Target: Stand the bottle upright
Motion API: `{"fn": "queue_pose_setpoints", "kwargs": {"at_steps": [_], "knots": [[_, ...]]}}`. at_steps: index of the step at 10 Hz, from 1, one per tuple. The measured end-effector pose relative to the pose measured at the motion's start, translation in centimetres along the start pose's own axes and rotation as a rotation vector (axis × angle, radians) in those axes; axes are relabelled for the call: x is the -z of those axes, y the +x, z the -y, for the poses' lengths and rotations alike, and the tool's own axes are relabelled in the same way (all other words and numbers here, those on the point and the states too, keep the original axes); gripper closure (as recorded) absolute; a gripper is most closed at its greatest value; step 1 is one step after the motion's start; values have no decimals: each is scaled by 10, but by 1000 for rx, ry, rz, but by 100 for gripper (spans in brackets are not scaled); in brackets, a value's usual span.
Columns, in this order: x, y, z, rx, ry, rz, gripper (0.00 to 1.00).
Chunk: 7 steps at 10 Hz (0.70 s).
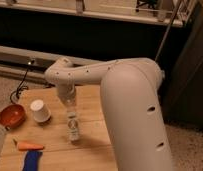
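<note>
The small clear-whitish bottle [74, 128] is in the air above the wooden table [95, 145], just right of the table's middle. Its long side runs toward the front edge, and I cannot tell whether it is upright or level. My gripper [70, 104] hangs from the white arm [125, 95], right at the bottle's far end. I cannot tell whether it touches the bottle.
A white paper cup [40, 111] stands left of the bottle. A red-orange bowl [11, 116] sits at the table's left edge. A carrot [28, 146] and a blue object [31, 161] lie at the front left. The large arm body covers the table's right side.
</note>
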State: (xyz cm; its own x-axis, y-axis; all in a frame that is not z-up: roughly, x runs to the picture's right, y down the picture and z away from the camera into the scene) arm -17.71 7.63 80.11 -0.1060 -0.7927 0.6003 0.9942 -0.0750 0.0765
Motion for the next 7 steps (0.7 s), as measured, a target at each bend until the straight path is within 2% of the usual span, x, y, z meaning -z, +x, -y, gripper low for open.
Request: {"fn": "queue_pose_setpoints", "kwargs": {"at_steps": [2, 7], "knots": [[12, 2, 0, 1, -6, -26, 70], [27, 6, 0, -2, -11, -64, 70]]}}
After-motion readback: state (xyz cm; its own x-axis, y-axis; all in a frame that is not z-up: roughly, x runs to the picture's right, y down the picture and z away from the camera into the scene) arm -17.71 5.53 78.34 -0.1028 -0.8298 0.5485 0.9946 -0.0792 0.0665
